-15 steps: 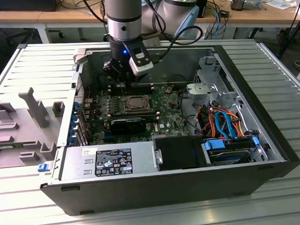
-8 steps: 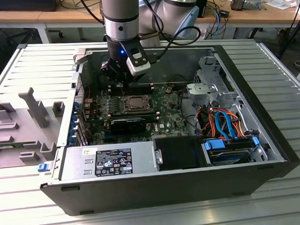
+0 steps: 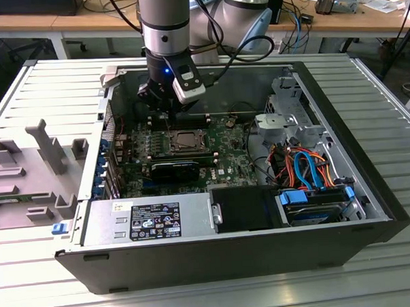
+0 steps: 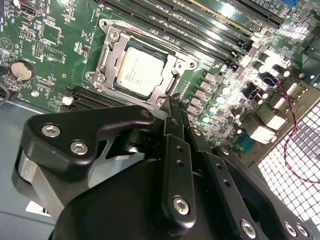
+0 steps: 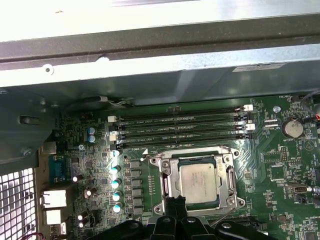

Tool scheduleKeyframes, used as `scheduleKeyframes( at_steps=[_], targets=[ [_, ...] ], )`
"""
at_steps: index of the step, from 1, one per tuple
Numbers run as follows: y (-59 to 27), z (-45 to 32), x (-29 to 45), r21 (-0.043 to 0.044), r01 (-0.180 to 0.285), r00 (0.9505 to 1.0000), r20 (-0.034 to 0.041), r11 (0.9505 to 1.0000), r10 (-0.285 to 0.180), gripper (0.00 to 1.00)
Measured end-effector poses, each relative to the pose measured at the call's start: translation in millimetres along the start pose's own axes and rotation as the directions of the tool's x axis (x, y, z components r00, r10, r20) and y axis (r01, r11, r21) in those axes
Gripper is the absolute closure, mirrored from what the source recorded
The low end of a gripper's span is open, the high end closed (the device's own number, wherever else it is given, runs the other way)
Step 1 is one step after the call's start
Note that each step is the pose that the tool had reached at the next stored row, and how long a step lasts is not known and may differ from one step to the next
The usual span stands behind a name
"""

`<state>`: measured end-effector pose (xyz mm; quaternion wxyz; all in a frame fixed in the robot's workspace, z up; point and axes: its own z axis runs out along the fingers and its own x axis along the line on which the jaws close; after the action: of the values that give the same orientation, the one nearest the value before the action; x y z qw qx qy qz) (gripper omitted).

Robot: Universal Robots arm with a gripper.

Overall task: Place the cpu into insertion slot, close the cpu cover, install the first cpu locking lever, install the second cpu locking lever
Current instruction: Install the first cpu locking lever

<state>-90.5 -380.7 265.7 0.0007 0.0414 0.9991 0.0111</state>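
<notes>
The cpu (image 4: 141, 72) (image 5: 198, 182) lies flat in the insertion slot (image 3: 189, 139), silvery top up. The cpu cover (image 4: 111, 54) (image 5: 170, 176) lies down around it as a metal frame, with the chip showing through its window. My gripper (image 4: 172, 101) (image 5: 176, 202) is shut, its two black fingers pressed together with nothing visible between them. The tips hover at the socket's edge, just beside the cover. In the exterior view the gripper (image 3: 163, 106) hangs inside the open computer case, a little behind the socket. A thin metal lever rod (image 5: 223, 215) runs along the socket's side near the fingers.
Long black memory slots (image 5: 182, 129) run beside the socket. The case wall (image 3: 208, 68) stands close behind the arm. A power supply (image 3: 143, 221) sits at the front, and a drive cage with coloured cables (image 3: 304, 166) on the exterior view's right. Grey fixtures (image 3: 45, 157) stand outside on the exterior view's left.
</notes>
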Motion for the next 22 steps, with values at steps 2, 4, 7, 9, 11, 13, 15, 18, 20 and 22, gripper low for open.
scheduleKeyframes(
  at_steps=[2, 4, 7, 9, 11, 13, 15, 18, 20, 22],
  targets=[
    [1.7, 0.0, 0.6, 0.0003, 0.000, 1.0000, 0.0000, 1.0000, 0.000, 0.89],
    [3.0, 0.0, 1.8, 0.0004, 0.000, 1.0000, 0.0000, 1.0000, 0.000, 0.89],
    [5.1, 0.1, 4.5, 0.0004, 0.000, 1.0000, 0.0000, 1.0000, 0.000, 0.89],
    [6.0, 0.1, 6.7, 0.0004, 0.000, 1.0000, 0.0000, 1.0000, 0.000, 0.89],
    [6.6, 0.2, 9.7, 0.0003, 0.000, 1.0000, 0.0000, 1.0000, 0.000, 0.89],
    [7.0, 0.2, 11.6, 0.0004, 0.000, 1.0000, 0.0001, 1.0000, 0.000, 0.89],
    [9.1, 0.4, 15.4, 0.0005, 0.000, 1.0000, 0.0000, 1.0000, 0.000, 0.89],
    [11.0, 0.7, 19.6, 0.0009, 0.003, 1.0000, 0.0001, 1.0000, -0.003, 0.89],
    [12.4, 0.8, 21.9, 0.0013, 0.005, 1.0000, 0.0000, 1.0000, -0.005, 0.89],
    [13.9, 0.9, 24.4, 0.0017, 0.009, 1.0000, 0.0000, 1.0000, -0.009, 0.89]
  ],
)
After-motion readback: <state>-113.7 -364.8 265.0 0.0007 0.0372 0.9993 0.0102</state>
